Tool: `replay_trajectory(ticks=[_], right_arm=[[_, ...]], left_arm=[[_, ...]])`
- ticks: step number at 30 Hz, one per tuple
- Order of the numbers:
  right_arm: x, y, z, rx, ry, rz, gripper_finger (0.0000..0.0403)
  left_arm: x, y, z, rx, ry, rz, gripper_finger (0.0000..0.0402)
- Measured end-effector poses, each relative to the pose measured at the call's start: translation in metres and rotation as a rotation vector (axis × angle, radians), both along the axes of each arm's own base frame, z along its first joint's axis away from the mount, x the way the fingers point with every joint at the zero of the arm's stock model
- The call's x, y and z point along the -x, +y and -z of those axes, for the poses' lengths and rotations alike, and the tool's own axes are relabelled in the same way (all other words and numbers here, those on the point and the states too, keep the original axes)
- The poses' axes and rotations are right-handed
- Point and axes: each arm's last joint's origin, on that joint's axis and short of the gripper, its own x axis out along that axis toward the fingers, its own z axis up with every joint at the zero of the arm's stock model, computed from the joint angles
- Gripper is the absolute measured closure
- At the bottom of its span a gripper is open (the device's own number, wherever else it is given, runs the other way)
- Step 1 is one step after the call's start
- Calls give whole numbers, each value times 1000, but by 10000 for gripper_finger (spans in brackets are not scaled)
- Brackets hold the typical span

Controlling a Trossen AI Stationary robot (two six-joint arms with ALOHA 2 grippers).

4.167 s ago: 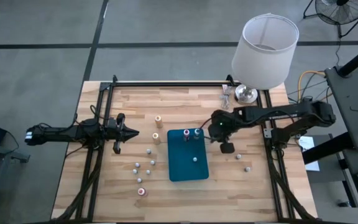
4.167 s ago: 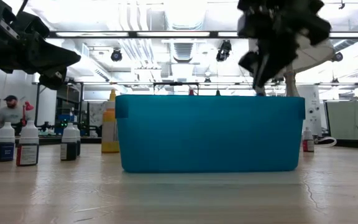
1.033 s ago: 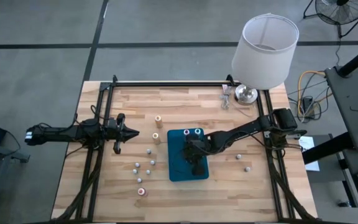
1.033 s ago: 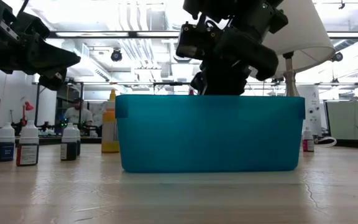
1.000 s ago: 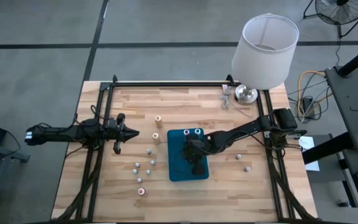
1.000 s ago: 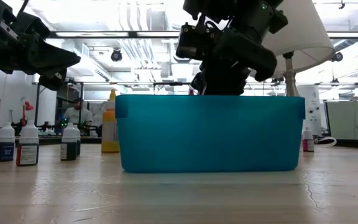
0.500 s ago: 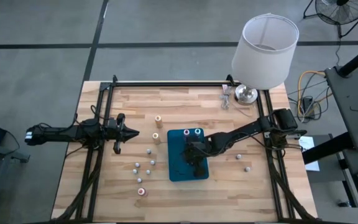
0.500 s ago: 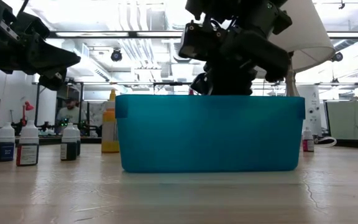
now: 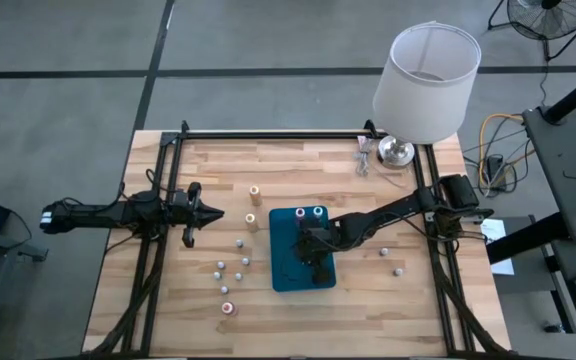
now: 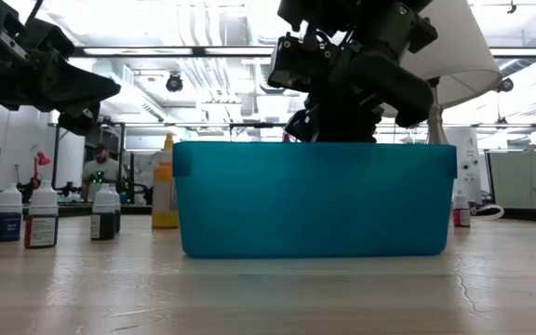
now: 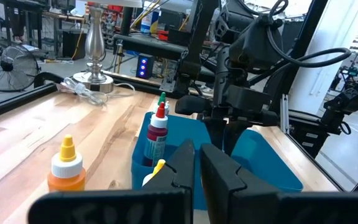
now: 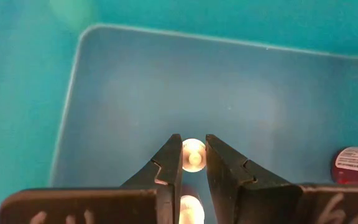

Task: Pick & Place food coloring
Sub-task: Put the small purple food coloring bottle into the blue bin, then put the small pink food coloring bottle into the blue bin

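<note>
The right gripper [image 12: 193,155] was down inside the teal tray [image 12: 36,124], its fingers drawn narrow around the pale cap of a small bottle [image 12: 193,154] of food coloring. The grip looked thin, taken only near the fingertips. Whether the bottle stood on the tray floor could not be told.

If it hung above the floor, a release could have let it tip or roll, being tall for its base. If it already stood there, a skewed retreat might have dragged it over by the cap. A red-labelled bottle [image 12: 356,163] stood at the tray's edge in the wrist view, and one more [image 9: 309,212] stood against the far wall in the overhead view; a sideways swing of the arm could have knocked them.

Farther off, loose bottles [image 9: 230,268] waited on the table [image 9: 208,160] left of the tray, two orange ones [image 9: 253,205] behind them. The left gripper [image 9: 213,213] hovered shut beyond them, well apart and no threat unless it moved.
</note>
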Motion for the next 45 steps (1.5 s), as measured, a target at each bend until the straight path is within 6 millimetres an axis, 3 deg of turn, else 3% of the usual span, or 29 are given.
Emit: replay_trajectory(ticks=[6,16,22,25,29,32,36,45], right_arm=[[0,0,0,1,-1,-2,351],[0,0,-3,-1,-7,-1,289],[1,-1,-18,-6,-45,-3,272],[5,-2,-39,-17,-80,4,267],[20,-7,-72,-44,-122,34,263],[36,-18,-83,-29,-82,79,262],[55,-37,-83,26,-26,158,261],[94,-68,-89,-33,-46,342,249]], left_arm=[[0,0,0,0,0,0,402],[0,0,0,0,0,0,402],[0,0,0,0,0,0,402],[0,0,0,0,1,0,402],[0,0,0,0,2,0,402],[0,0,0,0,4,0,402],[0,0,1,0,8,0,402],[0,0,1,0,7,0,402]])
